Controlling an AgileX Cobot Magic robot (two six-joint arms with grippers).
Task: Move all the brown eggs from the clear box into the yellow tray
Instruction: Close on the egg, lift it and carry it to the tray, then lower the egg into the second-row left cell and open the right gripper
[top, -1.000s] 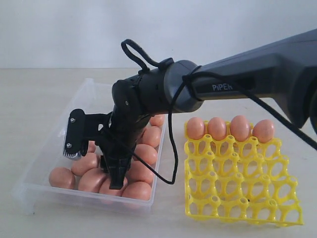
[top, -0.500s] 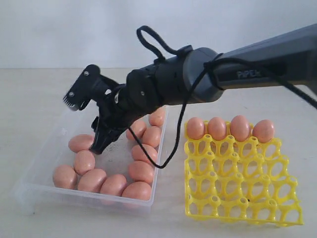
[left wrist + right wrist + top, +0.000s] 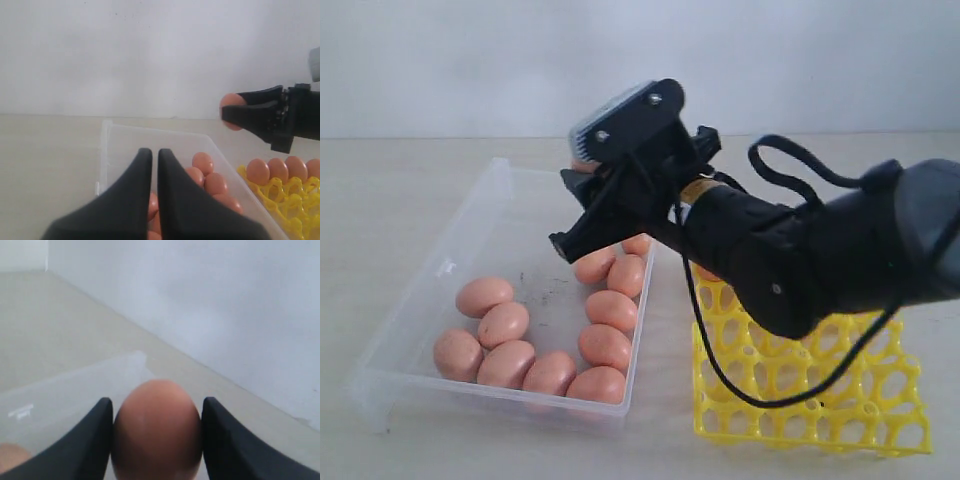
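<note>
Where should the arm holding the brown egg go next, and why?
Probably sideways over the bright yellow plastic tray, then down. The right gripper is shut on the brown egg, up out of the clear plastic box, and much of the tray shows empty.

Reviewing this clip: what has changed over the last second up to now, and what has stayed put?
The right gripper, which was down among the eggs in the shallow transparent plastic box, has risen out of it and tilted upward. It now holds one smooth orange-brown egg between its fingers, lifted clear of the box. The box and the bright yellow lattice egg tray lie where they were.
</note>
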